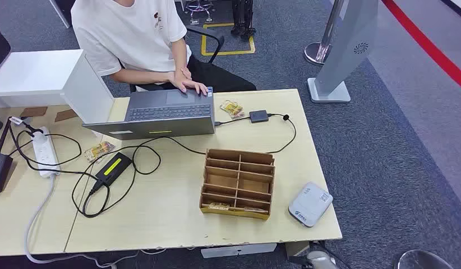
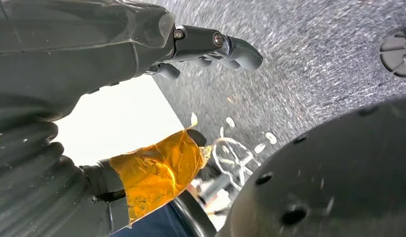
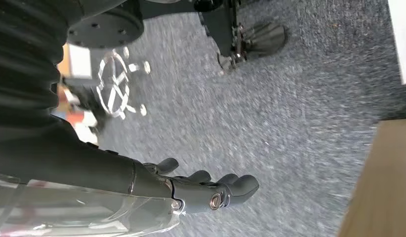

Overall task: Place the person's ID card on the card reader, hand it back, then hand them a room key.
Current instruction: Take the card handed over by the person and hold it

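A grey-white card reader (image 1: 310, 203) lies near the table's front right corner. Beside it stands a brown cardboard organizer (image 1: 238, 182) with a few cards (image 1: 219, 206) in its front row. The person in a white T-shirt (image 1: 133, 33) sits across the table, one hand (image 1: 188, 84) resting on a grey laptop (image 1: 161, 112). My left hand (image 2: 156, 59) hangs over the carpet, its fingers (image 2: 230, 47) stretched out and its orange-taped thumb (image 2: 156, 170) apart, holding nothing. In the right wrist view my right hand (image 3: 181, 190) also hangs above the carpet with its fingers (image 3: 225, 185) loosely extended and empty.
Black cables loop across the table (image 1: 161, 224) from a power brick (image 1: 113, 168) and a white power strip (image 1: 44, 150). A small black adapter (image 1: 258, 116) and snack packets (image 1: 232, 107) lie by the laptop. A white box (image 1: 43, 73) stands far left, and a grey kiosk stand (image 1: 340, 56) right.
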{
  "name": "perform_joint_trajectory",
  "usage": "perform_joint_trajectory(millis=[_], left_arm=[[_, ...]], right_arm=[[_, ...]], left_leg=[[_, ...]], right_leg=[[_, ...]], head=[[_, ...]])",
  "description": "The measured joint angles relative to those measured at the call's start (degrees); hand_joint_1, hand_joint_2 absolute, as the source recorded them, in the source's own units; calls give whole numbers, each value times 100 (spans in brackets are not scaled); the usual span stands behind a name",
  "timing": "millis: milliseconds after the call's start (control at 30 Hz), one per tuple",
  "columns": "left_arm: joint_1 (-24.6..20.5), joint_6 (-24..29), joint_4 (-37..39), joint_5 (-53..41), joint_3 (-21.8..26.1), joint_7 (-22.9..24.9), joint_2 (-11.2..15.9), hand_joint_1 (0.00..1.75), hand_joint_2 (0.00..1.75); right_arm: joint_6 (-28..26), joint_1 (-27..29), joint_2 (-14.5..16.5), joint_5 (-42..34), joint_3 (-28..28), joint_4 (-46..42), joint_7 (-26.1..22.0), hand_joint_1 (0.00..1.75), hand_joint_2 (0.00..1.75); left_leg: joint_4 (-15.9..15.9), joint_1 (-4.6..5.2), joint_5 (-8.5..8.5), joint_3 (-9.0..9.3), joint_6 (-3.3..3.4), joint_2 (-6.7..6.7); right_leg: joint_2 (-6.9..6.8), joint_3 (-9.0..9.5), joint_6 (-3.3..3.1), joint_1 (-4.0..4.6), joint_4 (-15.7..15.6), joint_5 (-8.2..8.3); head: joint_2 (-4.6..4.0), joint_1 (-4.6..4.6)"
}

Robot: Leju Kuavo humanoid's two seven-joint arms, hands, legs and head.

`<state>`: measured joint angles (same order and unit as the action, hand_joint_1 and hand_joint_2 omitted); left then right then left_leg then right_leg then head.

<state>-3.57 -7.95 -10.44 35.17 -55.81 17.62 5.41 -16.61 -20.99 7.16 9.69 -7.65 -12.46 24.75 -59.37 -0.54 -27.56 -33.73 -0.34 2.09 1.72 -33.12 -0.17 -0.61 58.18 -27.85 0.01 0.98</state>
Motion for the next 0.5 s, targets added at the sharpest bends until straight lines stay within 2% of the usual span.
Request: perform_joint_trajectory(millis=[200, 500], left_arm=[[-57, -86, 8, -111, -225, -99, 43, 0, 175], [-59, -83, 22, -74, -342, -44, 56, 0, 175]], right_arm=[[270, 19, -199, -103, -125, 69, -12, 0, 175], [252, 202, -319, -127, -210, 166, 182, 0, 175]], left_leg=[[-2, 7, 3, -1, 4, 28], [-3, 26, 9, -3, 28, 110]], right_leg=[[-22, 6, 4, -6, -1, -3], [-102, 28, 45, -31, -7, -30]], head=[[0, -2], [0, -1]])
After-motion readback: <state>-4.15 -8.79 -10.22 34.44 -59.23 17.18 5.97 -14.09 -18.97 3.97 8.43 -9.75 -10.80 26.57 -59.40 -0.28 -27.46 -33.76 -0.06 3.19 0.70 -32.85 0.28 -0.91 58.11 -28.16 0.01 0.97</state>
